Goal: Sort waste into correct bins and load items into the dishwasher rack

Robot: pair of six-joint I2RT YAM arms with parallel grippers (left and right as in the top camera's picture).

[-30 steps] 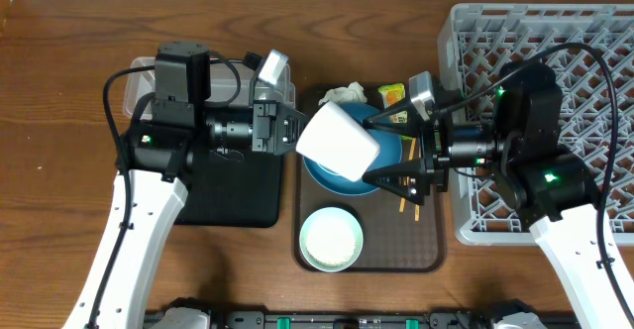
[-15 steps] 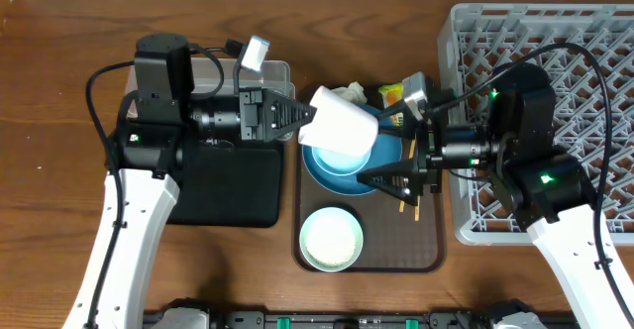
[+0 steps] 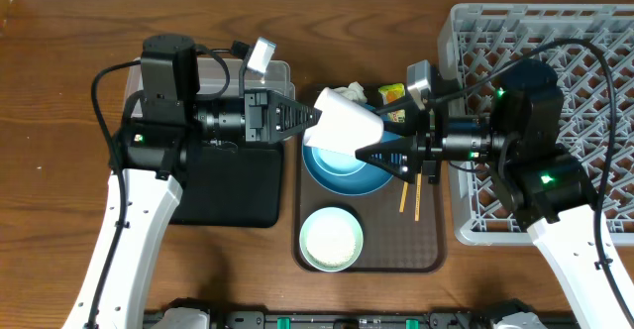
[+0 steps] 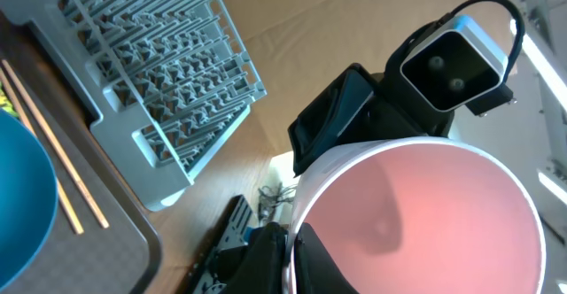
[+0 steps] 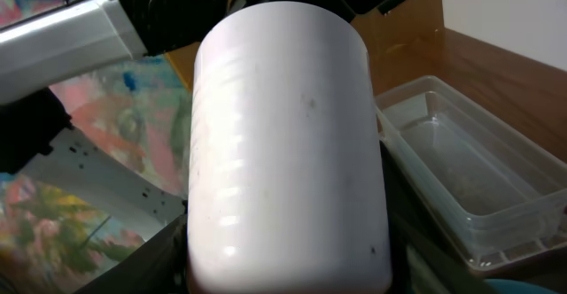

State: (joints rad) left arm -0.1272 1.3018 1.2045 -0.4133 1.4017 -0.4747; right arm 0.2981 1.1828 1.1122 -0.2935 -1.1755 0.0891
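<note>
a small white-walled, pink-lined cup (image 3: pixel 347 123) is held in the air over the middle of the desk, nearer the far edge, directly above the large dark-blue bowl (image 3: pixel 342 173) on the brown textured serving tray (image 3: pixel 428 250). its rim is pinched by the left gripper (image 3: pixel 309 121). the right gripper (image 3: pixel 374 143) is closed in on the cup's body from the other side, jaws pressed to its walls, so the cup is gripped from both ends at once.

the risk is judged to lie in the release. if the left jaws are opened before the right grip is firm on that smooth round wall, the cup could be dropped onto the bowl. if the arms are drawn apart while both are clamped, it could be wrenched loose. the big grey lattice dishwasher rack (image 3: pixel 466 32) is seen by the right edge.

against half a second ago, the right jaws, then spread wide around the cup, are now drawn shut. the left arm is hardly shifted.
</note>
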